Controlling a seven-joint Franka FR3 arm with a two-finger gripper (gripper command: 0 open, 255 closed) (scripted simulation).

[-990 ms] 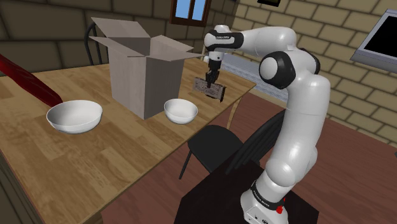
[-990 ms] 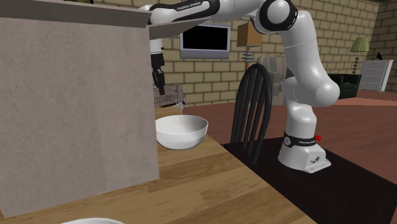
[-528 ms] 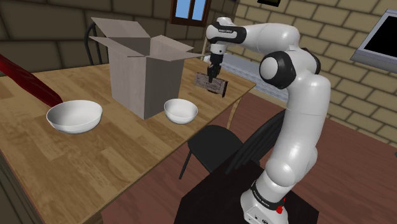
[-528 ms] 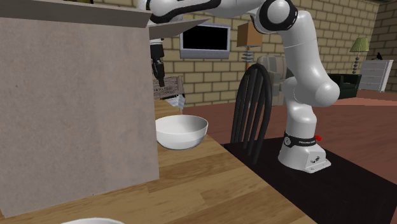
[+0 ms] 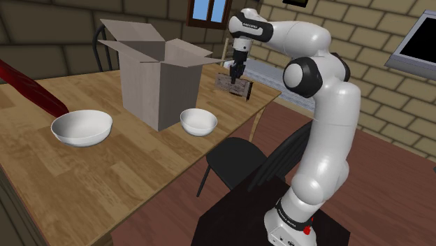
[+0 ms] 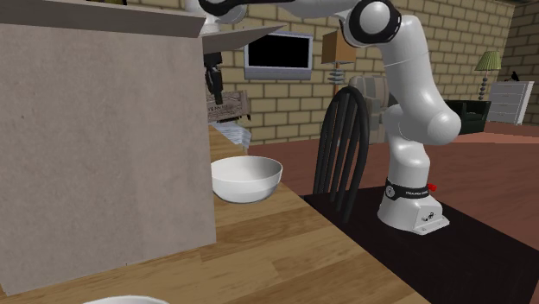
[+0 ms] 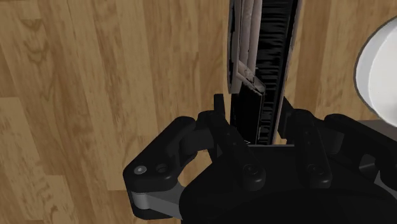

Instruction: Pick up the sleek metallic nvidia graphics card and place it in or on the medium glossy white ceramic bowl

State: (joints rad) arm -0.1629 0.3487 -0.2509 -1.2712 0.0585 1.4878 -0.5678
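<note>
Over the table's (image 5: 105, 168) far corner in the shoulder view, the pincer (image 5: 235, 74) has climbed again, and the graphics card (image 5: 234, 86) hangs higher than a second ago, well clear of the wood. That grip looks sound, so the lift seems done and the carry comes next. The smaller white bowl (image 5: 198, 121) sits beside the cardboard box (image 5: 159, 80), nearer than the bigger white bowl (image 5: 82, 127); my guess is the smaller one is the target, though that is hard to settle. On to the second exterior view: the card (image 6: 228, 109) has risen here too, above and behind that bowl (image 6: 247, 179), but the box (image 6: 104, 138) cuts off part of both the card and the pincer (image 6: 217, 85). Wrist view now: the pincer (image 7: 254, 121) is pinching the card (image 7: 264, 63) edge-on, fingers (image 7: 219, 113) pressed against its flanks, wood far below. A white curve (image 7: 382, 70) shows at the frame's edge, likely a bowl's rim. The card's face and markings can't be made out.
</note>
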